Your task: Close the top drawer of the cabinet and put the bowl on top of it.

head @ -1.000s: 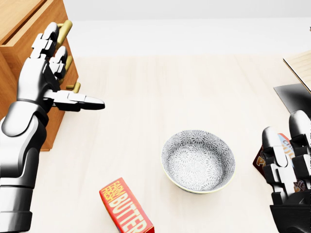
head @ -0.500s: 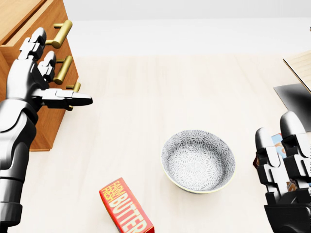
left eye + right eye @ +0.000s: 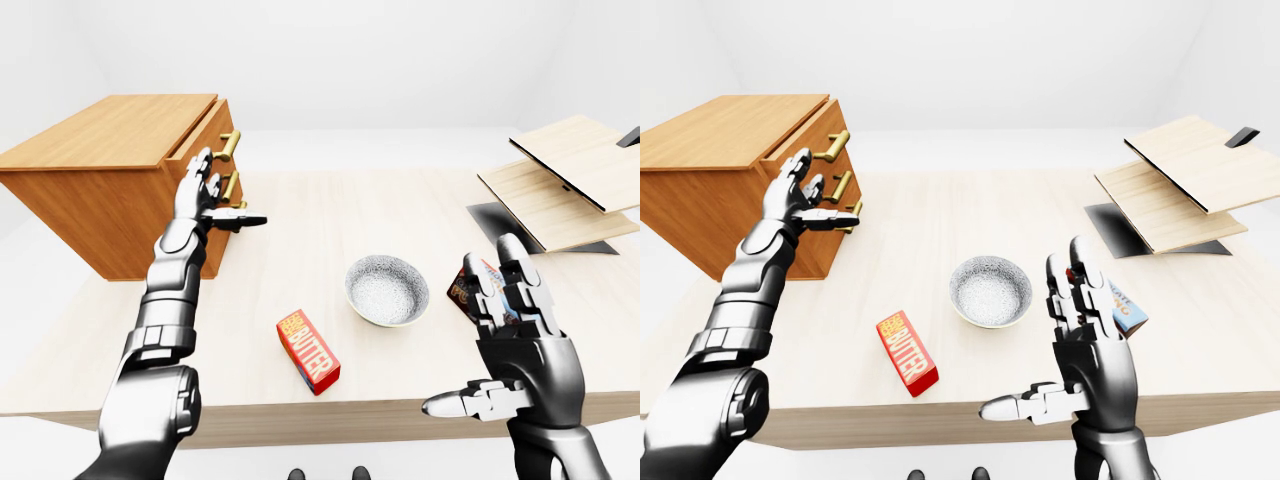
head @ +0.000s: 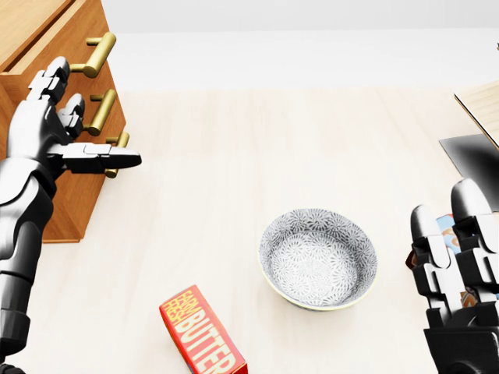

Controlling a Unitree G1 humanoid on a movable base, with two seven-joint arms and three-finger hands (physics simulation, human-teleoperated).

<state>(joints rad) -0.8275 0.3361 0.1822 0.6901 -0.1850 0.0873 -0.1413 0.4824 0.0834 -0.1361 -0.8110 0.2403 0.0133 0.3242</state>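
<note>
So the worktop (image 3: 330,210) carries everything here. The cabinet (image 3: 100,200) takes up its left end with the handles facing the middle, which is why the left arm is the one working on it. A couple of boards (image 3: 560,175) lean at the right edge, out of the way.

The top drawer (image 3: 805,125) still sticks out past the ones below, so it isn't all the way in.

The left hand (image 4: 43,125) is spread flat just beside the drawer fronts. Its fingers are up by the handles and the thumb sticks out sideways, gripping nothing. We read that as a pushing pose rather than a grab, since a flat palm is all a drawer needs.

The right hand (image 3: 525,345) hangs over the worktop's edge at the bottom of the eye views, fingers splayed and empty. It's probably parked there for the pickup.

The bowl (image 4: 318,257) sits upright around mid-worktop, nearer that hand and well apart from the cabinet, so it isn't on top yet.

A butter box (image 4: 201,335) lies near the bowl on its left, and a small packet (image 3: 1128,308) peeks out behind the right hand.
</note>
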